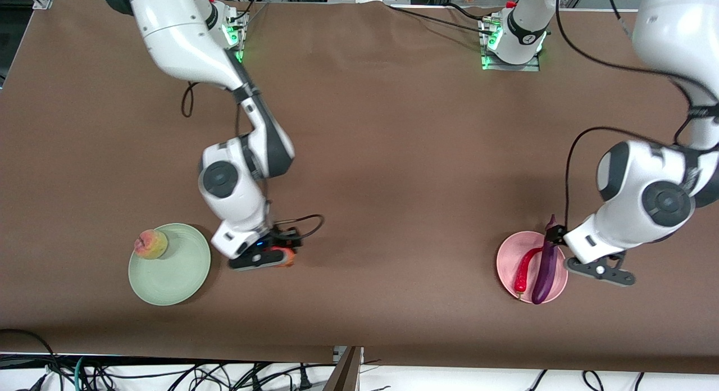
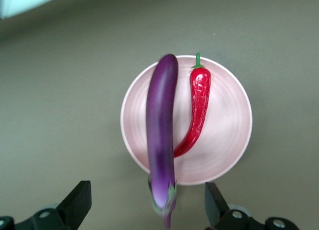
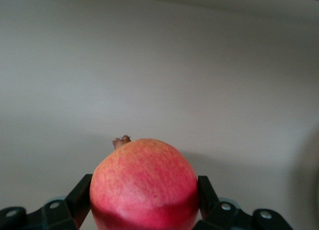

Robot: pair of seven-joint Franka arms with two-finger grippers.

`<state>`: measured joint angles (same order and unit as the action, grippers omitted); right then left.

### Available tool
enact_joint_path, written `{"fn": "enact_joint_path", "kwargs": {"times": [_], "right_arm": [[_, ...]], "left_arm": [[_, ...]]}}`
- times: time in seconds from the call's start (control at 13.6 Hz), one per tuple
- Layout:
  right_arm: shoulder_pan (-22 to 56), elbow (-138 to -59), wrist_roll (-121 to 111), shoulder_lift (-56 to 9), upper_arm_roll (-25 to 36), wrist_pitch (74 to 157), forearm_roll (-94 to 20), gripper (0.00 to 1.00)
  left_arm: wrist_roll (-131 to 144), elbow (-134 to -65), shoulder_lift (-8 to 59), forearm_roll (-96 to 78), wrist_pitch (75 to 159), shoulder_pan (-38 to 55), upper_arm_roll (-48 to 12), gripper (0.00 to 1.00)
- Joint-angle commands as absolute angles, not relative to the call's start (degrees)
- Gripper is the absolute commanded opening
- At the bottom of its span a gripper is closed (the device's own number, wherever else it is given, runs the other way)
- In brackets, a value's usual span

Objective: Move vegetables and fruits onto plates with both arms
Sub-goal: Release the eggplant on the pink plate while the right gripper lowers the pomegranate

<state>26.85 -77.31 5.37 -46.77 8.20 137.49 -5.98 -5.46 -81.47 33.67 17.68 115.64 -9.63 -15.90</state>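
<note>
The purple eggplant [image 1: 545, 273] and the red chili [image 1: 525, 267] lie side by side on the pink plate [image 1: 508, 262]. The eggplant's stem end sticks out over the rim. My left gripper [image 1: 559, 236] is open above that stem end. In the left wrist view the eggplant [image 2: 160, 120], chili [image 2: 197, 115] and plate [image 2: 224, 125] show, and the gripper's [image 2: 147, 192] fingers stand wide apart, touching nothing. My right gripper [image 1: 264, 257] is shut on the red pomegranate [image 1: 289, 258] [image 3: 144, 175], low over the table beside the green plate [image 1: 174, 273]. The peach [image 1: 150, 244] sits on that plate.
The brown table cloth [image 1: 382, 172] is bare between the two plates. Cables hang below the table's edge nearest the front camera [image 1: 281, 374]. Both arm bases stand along the edge farthest from that camera.
</note>
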Motion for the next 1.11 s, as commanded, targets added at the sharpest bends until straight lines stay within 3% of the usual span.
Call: {"fn": "enact_joint_path", "kwargs": {"times": [0.0,0.29,0.52,0.66,0.81,0.88,0.96,1.03], "right_arm": [[21.2,-80.7,-8.6,-44.8,8.5,135.5,-6.0,0.04],[15.0,-80.8,-23.2,-44.9,8.7,135.2,-6.1,0.04],[12.8,-80.9,-27.3,-45.3,8.6,135.2,-6.0,0.04],[12.3,-81.8,-27.6,-45.4,8.7,135.3,-6.0,0.04],[11.3,-82.6,-29.1,-45.6,8.6,135.4,-6.0,0.06],[10.8,-82.6,-30.0,-45.7,8.6,135.5,-6.0,0.12],[10.4,-82.5,-30.8,-45.7,8.6,135.5,-6.0,0.48],[10.0,-82.4,-31.3,-45.7,8.6,135.5,-6.2,0.99]], "left_arm": [[-5.5,-81.9,28.5,17.8,111.7,-9.6,-15.9,1.00],[-5.4,-71.0,26.2,14.5,96.9,-9.7,-17.3,1.00],[-3.3,-68.9,22.8,10.8,88.6,-9.6,-17.1,1.00],[0.5,-71.9,17.7,4.0,87.5,-9.5,-15.7,1.00],[3.3,-80.5,9.9,1.7,87.6,-3.3,-8.6,1.00],[4.3,-85.4,6.5,1.5,88.1,-0.3,-4.8,1.00],[3.6,-90.0,3.4,1.3,91.1,0.7,-3.3,1.00],[3.6,-95.7,-0.7,1.9,95.9,1.3,-3.2,1.00]]}}
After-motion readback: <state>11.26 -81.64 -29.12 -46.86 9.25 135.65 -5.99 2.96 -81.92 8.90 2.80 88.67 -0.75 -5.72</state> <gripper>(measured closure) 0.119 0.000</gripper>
